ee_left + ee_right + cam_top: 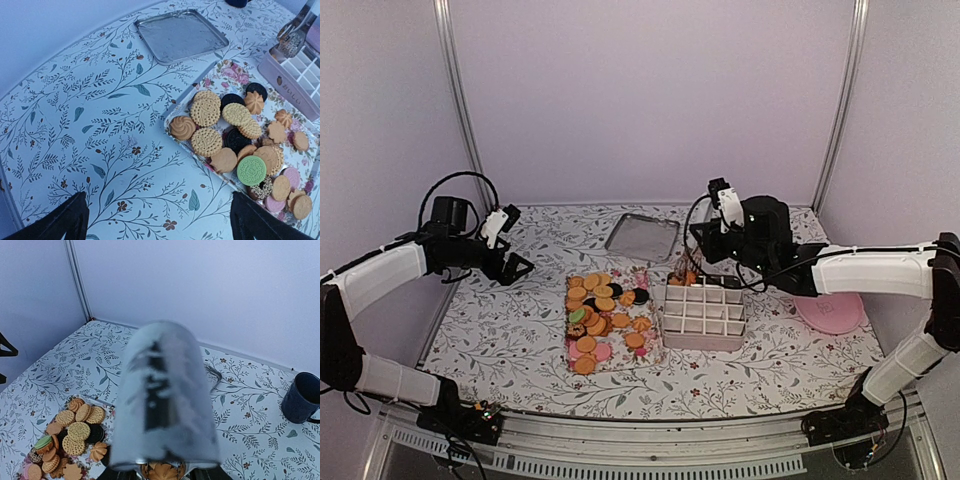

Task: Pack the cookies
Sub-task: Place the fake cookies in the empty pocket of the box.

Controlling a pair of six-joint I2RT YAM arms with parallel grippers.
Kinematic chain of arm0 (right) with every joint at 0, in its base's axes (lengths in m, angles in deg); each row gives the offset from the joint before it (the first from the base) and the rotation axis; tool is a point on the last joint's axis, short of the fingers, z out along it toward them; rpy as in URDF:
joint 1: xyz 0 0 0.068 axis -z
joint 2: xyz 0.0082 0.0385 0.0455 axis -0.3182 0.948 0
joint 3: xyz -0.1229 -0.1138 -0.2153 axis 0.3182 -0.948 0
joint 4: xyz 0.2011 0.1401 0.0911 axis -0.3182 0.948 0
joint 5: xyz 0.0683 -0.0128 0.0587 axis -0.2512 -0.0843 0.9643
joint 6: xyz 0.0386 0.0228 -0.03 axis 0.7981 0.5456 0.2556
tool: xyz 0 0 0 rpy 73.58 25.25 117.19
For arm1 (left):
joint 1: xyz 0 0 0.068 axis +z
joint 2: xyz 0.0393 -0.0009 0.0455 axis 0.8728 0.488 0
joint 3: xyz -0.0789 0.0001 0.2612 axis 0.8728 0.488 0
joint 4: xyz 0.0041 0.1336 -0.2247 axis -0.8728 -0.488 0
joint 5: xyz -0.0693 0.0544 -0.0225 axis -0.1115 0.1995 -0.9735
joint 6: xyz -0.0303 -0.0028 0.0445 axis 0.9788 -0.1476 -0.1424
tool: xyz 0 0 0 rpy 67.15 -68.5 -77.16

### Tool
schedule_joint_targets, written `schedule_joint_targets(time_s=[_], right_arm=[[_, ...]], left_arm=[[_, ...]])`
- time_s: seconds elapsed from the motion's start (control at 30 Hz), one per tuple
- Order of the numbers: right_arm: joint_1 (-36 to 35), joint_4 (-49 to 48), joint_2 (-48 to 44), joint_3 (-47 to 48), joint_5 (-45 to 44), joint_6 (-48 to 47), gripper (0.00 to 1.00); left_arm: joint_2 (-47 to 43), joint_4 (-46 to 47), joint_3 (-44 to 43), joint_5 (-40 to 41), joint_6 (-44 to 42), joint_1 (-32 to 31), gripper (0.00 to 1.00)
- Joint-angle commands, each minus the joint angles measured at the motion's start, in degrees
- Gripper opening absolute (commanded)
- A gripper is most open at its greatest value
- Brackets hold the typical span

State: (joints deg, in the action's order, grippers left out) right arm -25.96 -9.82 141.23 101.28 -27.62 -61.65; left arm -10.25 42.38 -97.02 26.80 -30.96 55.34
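Observation:
The cookies lie heaped on a floral tray: mostly golden discs, a few dark, pink and one green. My right gripper is shut on silver tongs, which fill the right wrist view as a blur. An orange flower-shaped cookie sits between the tong tips, over the back left corner of the white compartment box. My left gripper hovers open and empty left of the tray, its dark fingers spread wide above bare tablecloth.
A square metal tray lies behind the cookies. A pink plate sits under the right arm, right of the box. A dark blue mug stands at the right in the right wrist view. Walls enclose three sides.

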Motion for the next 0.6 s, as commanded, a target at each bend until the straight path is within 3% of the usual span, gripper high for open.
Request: schedule_joint_targets(time_s=[0.0,0.57], right_arm=[[1.0,-2.0,-2.9,-1.4,-2.0,-0.5,0.3],[1.4,-3.6,-1.5,-1.1,-3.7,-1.4,0.31]], left_arm=[[0.3,0.1,0.2,-0.1,-0.7,0.4,0.99],[0.8,0.2,0.1,-0.7,-0.1,0.4,0.99]])
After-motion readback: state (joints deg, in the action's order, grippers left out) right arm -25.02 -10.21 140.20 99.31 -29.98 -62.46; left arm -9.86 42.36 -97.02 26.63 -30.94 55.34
